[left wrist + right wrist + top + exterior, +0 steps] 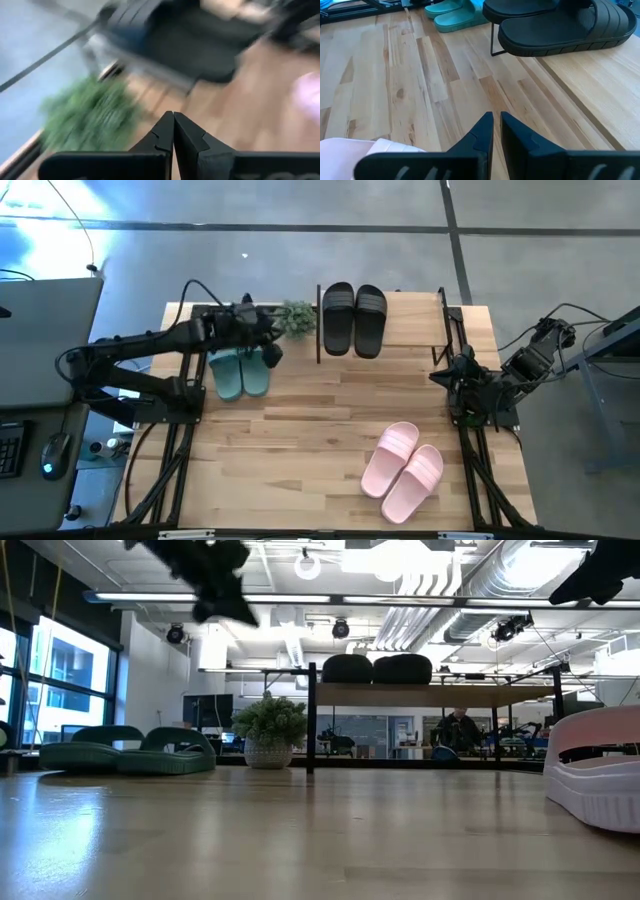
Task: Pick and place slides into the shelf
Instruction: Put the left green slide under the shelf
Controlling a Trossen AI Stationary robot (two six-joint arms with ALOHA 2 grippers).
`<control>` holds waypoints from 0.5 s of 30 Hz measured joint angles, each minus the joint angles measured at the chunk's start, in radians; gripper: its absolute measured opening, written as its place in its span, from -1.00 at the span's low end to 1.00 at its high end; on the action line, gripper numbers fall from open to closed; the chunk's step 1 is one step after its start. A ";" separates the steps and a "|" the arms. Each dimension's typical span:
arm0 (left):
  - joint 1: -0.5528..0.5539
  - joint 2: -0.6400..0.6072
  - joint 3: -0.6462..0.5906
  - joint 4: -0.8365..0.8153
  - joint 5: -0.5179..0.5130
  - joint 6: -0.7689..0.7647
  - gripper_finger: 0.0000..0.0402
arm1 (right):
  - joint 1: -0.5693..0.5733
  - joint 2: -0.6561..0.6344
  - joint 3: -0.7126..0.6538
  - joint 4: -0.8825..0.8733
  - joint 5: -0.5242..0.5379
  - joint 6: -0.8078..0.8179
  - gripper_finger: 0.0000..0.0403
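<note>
Jaws shut, left gripper (272,352) above teal slides (241,372)

Black slides (353,318) on light wooden shelf (410,320); teal-green slides (240,372) beside shelf; pale pink slides (403,471); green potted plant (296,318).

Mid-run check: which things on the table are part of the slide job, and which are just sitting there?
Job:
- black slides, already on the shelf
- teal slides, on the table beside the shelf
- pink slides, on the table near the front
- left gripper, shut, above the teal slides

Just there:
- potted plant
</note>
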 joint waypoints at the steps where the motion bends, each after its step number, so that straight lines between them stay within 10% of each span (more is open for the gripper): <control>1: -0.012 -0.008 -0.007 -0.030 -0.047 -0.006 -1.00 | 0.000 0.000 0.000 0.000 0.000 0.000 -0.88; 10: -0.244 0.011 0.018 -0.380 -0.528 -0.129 -1.00 | 0.000 0.000 0.000 -0.002 0.005 0.000 -0.88; 15: -0.307 0.053 0.021 -0.601 -0.603 -0.304 -1.00 | 0.000 0.000 0.000 -0.002 0.006 0.000 -0.88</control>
